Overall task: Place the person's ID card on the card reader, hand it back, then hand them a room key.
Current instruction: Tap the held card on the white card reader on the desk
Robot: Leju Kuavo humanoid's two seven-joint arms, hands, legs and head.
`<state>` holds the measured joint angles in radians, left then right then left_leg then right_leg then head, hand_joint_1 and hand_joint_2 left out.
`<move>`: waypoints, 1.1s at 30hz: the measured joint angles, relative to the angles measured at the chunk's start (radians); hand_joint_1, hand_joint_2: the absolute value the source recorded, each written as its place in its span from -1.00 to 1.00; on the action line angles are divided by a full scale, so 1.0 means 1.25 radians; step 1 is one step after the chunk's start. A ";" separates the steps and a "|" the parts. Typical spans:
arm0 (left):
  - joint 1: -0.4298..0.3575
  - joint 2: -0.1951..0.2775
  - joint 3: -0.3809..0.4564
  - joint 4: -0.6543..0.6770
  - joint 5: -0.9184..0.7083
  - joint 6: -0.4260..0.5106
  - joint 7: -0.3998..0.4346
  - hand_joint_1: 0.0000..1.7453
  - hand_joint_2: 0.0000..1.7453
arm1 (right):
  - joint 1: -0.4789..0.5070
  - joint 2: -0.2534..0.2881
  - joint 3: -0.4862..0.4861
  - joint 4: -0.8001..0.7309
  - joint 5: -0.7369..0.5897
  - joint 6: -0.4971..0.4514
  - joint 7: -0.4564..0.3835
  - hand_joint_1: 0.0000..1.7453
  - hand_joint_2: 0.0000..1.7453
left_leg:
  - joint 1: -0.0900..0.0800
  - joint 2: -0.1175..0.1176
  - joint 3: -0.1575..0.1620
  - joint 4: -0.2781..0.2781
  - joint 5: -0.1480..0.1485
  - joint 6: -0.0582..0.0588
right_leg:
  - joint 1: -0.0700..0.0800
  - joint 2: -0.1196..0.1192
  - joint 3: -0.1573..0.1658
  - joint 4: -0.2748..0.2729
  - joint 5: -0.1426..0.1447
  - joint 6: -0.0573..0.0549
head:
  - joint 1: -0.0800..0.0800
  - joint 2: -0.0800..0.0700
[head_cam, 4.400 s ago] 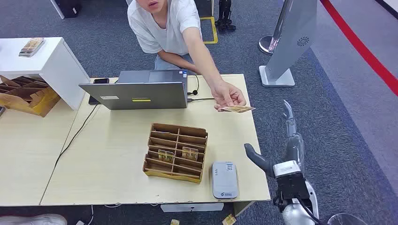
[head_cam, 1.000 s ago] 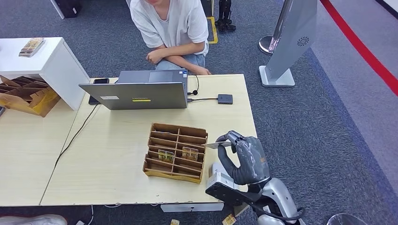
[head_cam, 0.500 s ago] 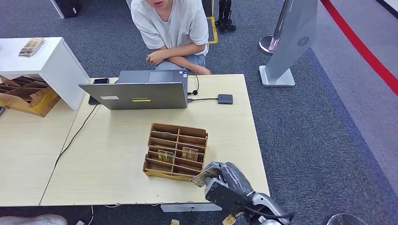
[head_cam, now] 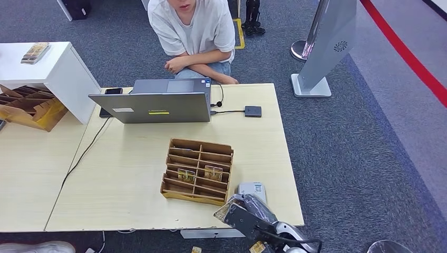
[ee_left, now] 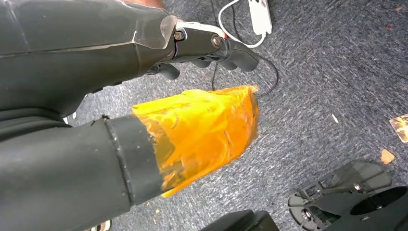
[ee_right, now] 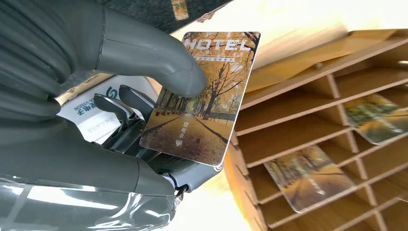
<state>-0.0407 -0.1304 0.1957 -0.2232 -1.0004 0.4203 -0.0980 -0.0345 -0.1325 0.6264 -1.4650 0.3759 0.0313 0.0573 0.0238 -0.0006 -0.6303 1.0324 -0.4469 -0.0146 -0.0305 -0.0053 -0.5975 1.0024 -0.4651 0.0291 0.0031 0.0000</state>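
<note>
My right hand (head_cam: 249, 212) hangs low over the table's front edge and pinches a card (head_cam: 223, 211) printed HOTEL with autumn trees. In the right wrist view the thumb (ee_right: 163, 62) presses the card (ee_right: 202, 96) against the dark fingers (ee_right: 120, 108). The white card reader (head_cam: 252, 189) lies just under and behind the hand, partly hidden; its label (ee_right: 94, 115) shows behind the fingers. My left hand (ee_left: 207, 125), its thumb wrapped in orange tape, hangs over the carpet holding nothing, fingers apart from the thumb.
A wooden slotted organiser (head_cam: 197, 171) holding two cards (head_cam: 185, 175) (head_cam: 213, 172) stands just left of the reader. A laptop (head_cam: 158, 103) and a black adapter (head_cam: 253, 111) sit at the table's far side. A person (head_cam: 192, 31) sits behind the far edge.
My right hand took the card that the person held out, then sank from above the reader toward the table's front edge. The person drew the arm back.
</note>
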 joint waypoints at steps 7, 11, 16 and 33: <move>0.000 0.001 0.000 0.000 -0.004 -0.002 0.000 -1.00 -1.00 | -0.010 0.000 0.000 0.022 -0.002 0.000 0.018 1.00 1.00 | 0.000 0.000 0.000 0.000 0.000 0.000 | 0.000 0.000 0.000 0.000 0.000 0.000 | 0.000 0.000; 0.000 0.001 0.000 0.000 -0.006 -0.003 0.000 -1.00 -1.00 | -0.014 0.000 -0.004 0.027 -0.007 0.000 0.025 1.00 1.00 | 0.000 0.000 0.000 0.000 0.000 0.000 | 0.000 0.000 0.000 0.000 0.000 0.000 | 0.000 0.000; 0.000 0.002 0.000 0.000 -0.007 -0.004 0.000 -1.00 -1.00 | -0.014 -0.002 -0.017 0.027 -0.016 0.000 0.030 1.00 1.00 | 0.000 0.000 0.000 0.000 0.000 0.000 | 0.000 0.000 0.000 0.000 0.000 0.000 | 0.000 0.000; 0.001 0.005 0.004 0.000 -0.007 -0.004 -0.002 -1.00 -1.00 | -0.013 -0.030 -0.084 0.021 -0.027 0.002 0.049 1.00 1.00 | 0.000 0.000 0.000 0.000 0.000 0.000 | 0.000 0.000 0.000 0.000 0.000 0.000 | 0.000 0.000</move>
<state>-0.0393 -0.1242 0.2009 -0.2232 -1.0090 0.4158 -0.1011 -0.0502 -0.1695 0.5211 -1.4393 0.3424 0.0339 0.1185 0.0238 -0.0004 -0.6299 1.0325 -0.4470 -0.0146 -0.0306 -0.0050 -0.5976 1.0024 -0.4651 0.0291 0.0031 0.0000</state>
